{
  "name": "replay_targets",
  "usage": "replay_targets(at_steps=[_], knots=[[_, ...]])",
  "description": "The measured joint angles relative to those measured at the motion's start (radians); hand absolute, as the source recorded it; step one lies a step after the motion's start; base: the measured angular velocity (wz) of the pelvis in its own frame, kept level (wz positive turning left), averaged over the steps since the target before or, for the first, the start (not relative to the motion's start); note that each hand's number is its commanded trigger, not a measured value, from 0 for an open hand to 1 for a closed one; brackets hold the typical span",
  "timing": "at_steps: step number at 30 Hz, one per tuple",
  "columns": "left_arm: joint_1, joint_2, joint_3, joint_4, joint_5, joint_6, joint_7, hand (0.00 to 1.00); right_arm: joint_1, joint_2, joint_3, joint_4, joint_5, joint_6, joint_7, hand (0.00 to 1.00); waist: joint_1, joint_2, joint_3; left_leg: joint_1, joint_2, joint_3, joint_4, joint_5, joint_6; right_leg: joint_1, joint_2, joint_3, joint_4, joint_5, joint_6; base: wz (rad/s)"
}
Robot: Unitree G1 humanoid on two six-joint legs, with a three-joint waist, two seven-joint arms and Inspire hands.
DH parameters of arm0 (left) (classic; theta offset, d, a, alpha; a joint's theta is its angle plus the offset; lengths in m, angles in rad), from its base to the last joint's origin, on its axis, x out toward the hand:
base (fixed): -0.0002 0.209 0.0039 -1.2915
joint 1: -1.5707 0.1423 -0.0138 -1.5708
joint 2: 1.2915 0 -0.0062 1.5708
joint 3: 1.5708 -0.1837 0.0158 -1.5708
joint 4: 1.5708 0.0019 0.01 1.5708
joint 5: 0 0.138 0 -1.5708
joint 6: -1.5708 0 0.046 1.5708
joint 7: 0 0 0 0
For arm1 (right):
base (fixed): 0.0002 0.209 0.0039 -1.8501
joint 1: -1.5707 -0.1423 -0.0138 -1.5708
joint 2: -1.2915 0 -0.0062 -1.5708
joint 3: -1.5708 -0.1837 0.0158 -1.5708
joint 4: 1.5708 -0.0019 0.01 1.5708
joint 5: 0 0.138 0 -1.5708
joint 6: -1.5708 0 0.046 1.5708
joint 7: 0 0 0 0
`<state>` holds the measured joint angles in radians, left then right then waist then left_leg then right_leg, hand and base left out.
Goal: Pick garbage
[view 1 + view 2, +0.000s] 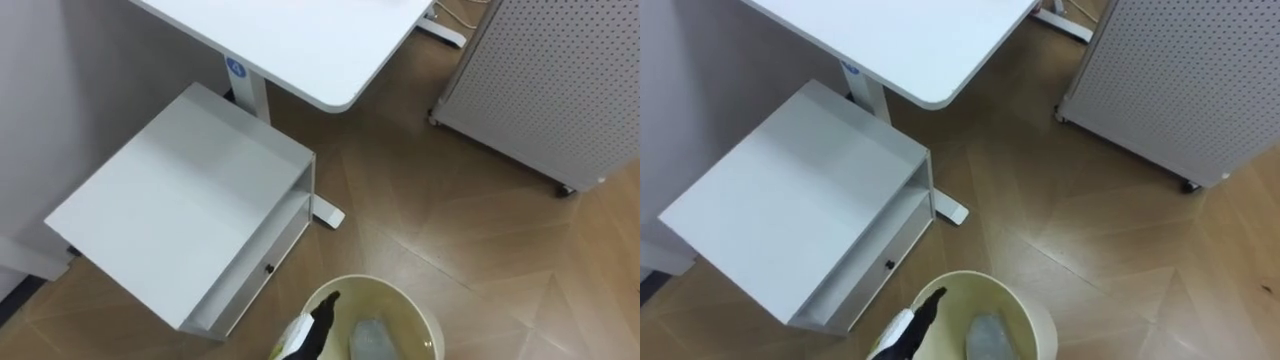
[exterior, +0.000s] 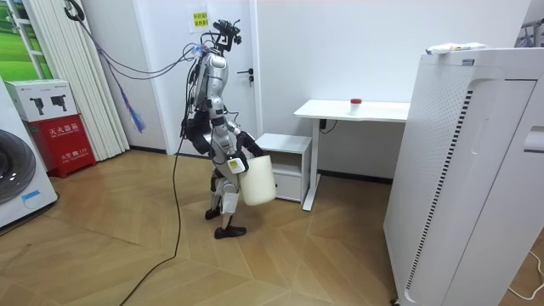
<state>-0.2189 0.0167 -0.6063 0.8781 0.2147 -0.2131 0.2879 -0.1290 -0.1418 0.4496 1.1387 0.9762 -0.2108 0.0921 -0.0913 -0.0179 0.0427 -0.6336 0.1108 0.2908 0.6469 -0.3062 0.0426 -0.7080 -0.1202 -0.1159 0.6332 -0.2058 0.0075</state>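
In the left eye view, a cream bin sits at the bottom edge of the picture, over the wooden floor. The left hand is at the bin's left rim, its dark fingers hooked over the edge but wide open. A pale, crumpled piece of garbage lies inside the bin, near the middle of its bottom. Beyond the bin, a low white cabinet stands on the floor with its drawer front facing the bin. Behind it is the rounded corner of a white desk. A perforated panel on small wheels stands at the upper right, apart from the desk.

In the right eye view, the hand is in the same place on the rim and the garbage in the same place inside the bin.

In the room view, the robot stands upright on the floor just beside the cabinet, at the desk's near corner. It holds the bin in front of its hips, clear of the floor. A small red-topped container stands near the middle of the desk. A tall white appliance stands on the room view's right, and a washing machine and a red box on its left.
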Motion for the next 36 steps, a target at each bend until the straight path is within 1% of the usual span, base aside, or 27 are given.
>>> replay_targets(at_steps=[1, 4, 6, 9, 10, 14, 15, 16, 17, 18, 19, 20, 22, 23, 25, 26, 27, 28, 29, 31, 32, 33, 34, 35, 36], knots=[[0.009, 0.009, 0.000, -0.012, 0.017, -0.006, 0.008, 0.00, 0.004, -0.007, 0.000, -0.002, -0.001, 0.000, 0.008, 1.00, 0.003, 0.002, -0.0015, 0.000, -0.001, -0.003, 0.000, 0.000, 0.000, 0.002, -0.001, -0.002, 0.000, 0.000, 0.000, 0.00], [0.031, 0.034, 0.000, -0.053, 0.024, -0.012, 0.014, 0.00, 0.018, -0.018, -0.001, -0.004, -0.002, 0.005, 0.018, 1.00, 0.012, 0.004, -0.0015, 0.025, 0.002, -0.004, -0.007, 0.000, 0.000, 0.027, -0.001, -0.002, -0.007, 0.001, 0.001, 0.00], [0.036, 0.038, 0.001, -0.056, 0.028, -0.016, 0.014, 0.00, 0.026, -0.019, -0.003, -0.001, -0.002, 0.007, 0.021, 1.00, 0.011, 0.006, -0.0013, 0.056, 0.000, -0.004, -0.019, 0.000, 0.000, 0.055, -0.003, -0.003, -0.014, -0.001, 0.003, 0.00], [0.036, 0.040, 0.011, -0.055, 0.076, -0.018, 0.015, 0.00, 0.032, -0.017, -0.006, 0.020, -0.004, 0.010, 0.037, 1.00, 0.008, 0.013, 0.0004, 0.106, -0.001, -0.002, -0.037, 0.000, 0.000, 0.107, -0.001, -0.004, -0.033, 0.000, 0.005, 0.00], [0.037, 0.041, 0.012, -0.054, 0.096, -0.019, 0.015, 0.00, 0.031, -0.017, -0.012, 0.031, -0.004, 0.014, 0.046, 1.00, 0.008, 0.016, 0.0002, 0.129, -0.003, -0.001, -0.049, 0.000, -0.001, 0.130, 0.000, -0.004, -0.046, 0.001, 0.007, 0.00], [0.049, 0.054, 0.020, -0.056, 0.106, -0.037, 0.015, 0.00, 0.036, -0.016, -0.047, 0.068, -0.009, 0.017, 0.068, 1.00, 0.005, 0.019, 0.0005, 0.215, -0.014, 0.001, -0.100, 0.006, -0.007, 0.210, 0.001, -0.005, -0.081, -0.001, 0.012, 0.01], [0.060, 0.056, 0.036, -0.067, 0.115, -0.038, 0.015, 0.00, 0.046, -0.017, -0.071, 0.068, -0.014, 0.016, 0.072, 1.00, 0.002, 0.024, 0.0004, 0.238, -0.015, -0.001, -0.113, 0.007, -0.008, 0.235, 0.001, -0.011, -0.095, -0.001, 0.013, 0.07], [0.069, 0.065, 0.051, -0.091, 0.122, -0.038, 0.013, 0.00, 0.056, -0.018, -0.095, 0.068, -0.023, 0.017, 0.074, 1.00, 0.001, 0.026, 0.0002, 0.256, -0.016, -0.002, -0.124, 0.007, -0.009, 0.254, 0.001, -0.015, -0.104, -0.003, 0.015, 0.07], [0.073, 0.076, 0.056, -0.110, 0.123, -0.038, 0.013, 0.00, 0.060, -0.019, -0.104, 0.068, -0.023, 0.017, 0.075, 1.00, 0.001, 0.026, 0.0000, 0.263, -0.017, -0.003, -0.128, 0.007, -0.009, 0.262, 0.001, -0.017, -0.109, -0.003, 0.016, 0.10], [0.073, 0.093, 0.060, -0.157, 0.124, -0.038, 0.013, 0.00, 0.067, -0.020, -0.125, 0.068, -0.022, 0.016, 0.077, 1.00, -0.001, 0.029, -0.0001, 0.273, -0.016, -0.008, -0.133, 0.008, -0.011, 0.278, 0.003, -0.025, -0.119, -0.004, 0.016, 0.10], [0.073, 0.102, 0.065, -0.179, 0.125, -0.040, 0.015, 0.00, 0.071, -0.021, -0.130, 0.068, -0.021, 0.016, 0.077, 1.00, -0.001, 0.028, -0.0001, 0.282, -0.017, -0.009, -0.133, 0.008, -0.011, 0.286, 0.003, -0.026, -0.120, -0.005, 0.017, 0.09], [0.073, 0.108, 0.085, -0.205, 0.124, -0.051, 0.024, 0.00, 0.075, -0.024, -0.133, 0.070, -0.021, 0.016, 0.076, 1.00, -0.001, 0.028, -0.0001, 0.304, -0.018, -0.008, -0.138, 0.008, -0.012, 0.306, 0.002, -0.026, -0.125, -0.010, 0.019, 0.00], [0.086, 0.116, 0.121, -0.257, 0.124, -0.060, 0.040, 0.00, 0.093, -0.030, -0.138, 0.068, -0.024, 0.016, 0.074, 1.00, 0.000, 0.029, -0.0005, 0.370, -0.020, 0.000, -0.165, 0.005, -0.017, 0.364, 0.003, -0.027, -0.134, -0.019, 0.020, -0.09], [0.092, 0.117, 0.130, -0.274, 0.120, -0.063, 0.045, 0.00, 0.098, -0.031, -0.140, 0.066, -0.025, 0.016, 0.074, 1.00, 0.000, 0.029, -0.0005, 0.385, -0.020, 0.001, -0.168, 0.004, -0.019, 0.377, 0.004, -0.030, -0.135, -0.021, 0.020, -0.13], [0.124, 0.119, 0.177, -0.353, 0.111, -0.078, 0.060, 0.00, 0.114, -0.031, -0.161, 0.055, -0.053, 0.014, 0.072, 1.00, 0.005, 0.027, -0.0009, 0.432, -0.018, 0.001, -0.170, -0.004, -0.032, 0.410, 0.005, -0.033, -0.136, -0.038, 0.018, -0.15], [0.130, 0.120, 0.188, -0.371, 0.107, -0.078, 0.061, 0.00, 0.116, -0.031, -0.163, 0.053, -0.067, 0.014, 0.071, 1.00, 0.005, 0.026, -0.0020, 0.442, -0.018, 0.001, -0.169, -0.005, -0.033, 0.416, 0.006, -0.032, -0.135, -0.042, 0.017, -0.19], [0.141, 0.119, 0.211, -0.401, 0.091, -0.083, 0.064, 0.00, 0.123, -0.034, -0.171, 0.033, -0.100, 0.015, 0.064, 1.00, 0.011, 0.026, -0.0023, 0.461, -0.017, 0.001, -0.169, -0.006, -0.034, 0.429, 0.010, -0.024, -0.133, -0.047, 0.014, -0.28], [0.148, 0.123, 0.226, -0.417, 0.070, -0.096, 0.076, 0.00, 0.123, -0.037, -0.172, 0.025, -0.132, 0.015, 0.058, 1.00, 0.016, 0.024, -0.0037, 0.479, -0.021, -0.007, -0.169, -0.006, -0.034, 0.441, 0.017, -0.011, -0.133, -0.048, 0.012, -0.35], [0.150, 0.123, 0.240, -0.420, 0.070, -0.101, 0.078, 0.00, 0.120, -0.036, -0.175, 0.025, -0.154, 0.015, 0.054, 1.00, 0.021, 0.021, -0.0036, 0.489, -0.023, -0.021, -0.170, -0.006, -0.035, 0.446, 0.023, 0.000, -0.133, -0.049, 0.010, -0.53], [0.182, 0.121, 0.298, -0.451, 0.070, -0.108, 0.100, 0.00, 0.125, -0.031, -0.188, 0.020, -0.211, 0.016, 0.054, 1.00, 0.041, 0.015, -0.0140, 0.537, -0.031, -0.100, -0.188, -0.008, -0.040, 0.476, 0.056, 0.049, -0.149, -0.046, 0.003, -0.68], [0.189, 0.121, 0.310, -0.457, 0.070, -0.109, 0.106, 0.00, 0.133, -0.030, -0.191, 0.014, -0.219, 0.016, 0.052, 1.00, 0.046, 0.014, -0.0169, 0.552, -0.033, -0.113, -0.199, -0.007, -0.043, 0.486, 0.064, 0.060, -0.156, -0.044, 0.000, -0.63], [0.203, 0.122, 0.333, -0.474, 0.070, -0.109, 0.122, 0.00, 0.149, -0.030, -0.201, -0.001, -0.240, 0.019, 0.052, 1.00, 0.045, 0.010, -0.0242, 0.581, -0.033, -0.122, -0.224, -0.005, -0.053, 0.502, 0.077, 0.076, -0.169, -0.039, -0.003, -0.49], [0.218, 0.123, 0.353, -0.507, 0.068, -0.109, 0.138, 0.00, 0.165, -0.030, -0.212, -0.023, -0.248, 0.024, 0.051, 1.00, 0.043, 0.005, -0.0343, 0.599, -0.033, -0.129, -0.245, -0.005, -0.059, 0.505, 0.086, 0.091, -0.171, -0.037, -0.005, -0.47], [0.222, 0.123, 0.359, -0.523, 0.065, -0.110, 0.145, 0.00, 0.172, -0.030, -0.221, -0.031, -0.256, 0.027, 0.050, 1.00, 0.043, 0.003, -0.0362, 0.607, -0.033, -0.129, -0.252, -0.005, -0.063, 0.510, 0.090, 0.098, -0.170, -0.036, -0.007, -0.42], [0.230, 0.123, 0.367, -0.550, 0.054, -0.112, 0.157, 0.00, 0.185, -0.030, -0.240, -0.049, -0.268, 0.031, 0.049, 1.00, 0.044, -0.001, -0.0373, 0.626, -0.033, -0.129, -0.265, -0.005, -0.064, 0.517, 0.098, 0.115, -0.172, -0.035, -0.008, -0.42]])
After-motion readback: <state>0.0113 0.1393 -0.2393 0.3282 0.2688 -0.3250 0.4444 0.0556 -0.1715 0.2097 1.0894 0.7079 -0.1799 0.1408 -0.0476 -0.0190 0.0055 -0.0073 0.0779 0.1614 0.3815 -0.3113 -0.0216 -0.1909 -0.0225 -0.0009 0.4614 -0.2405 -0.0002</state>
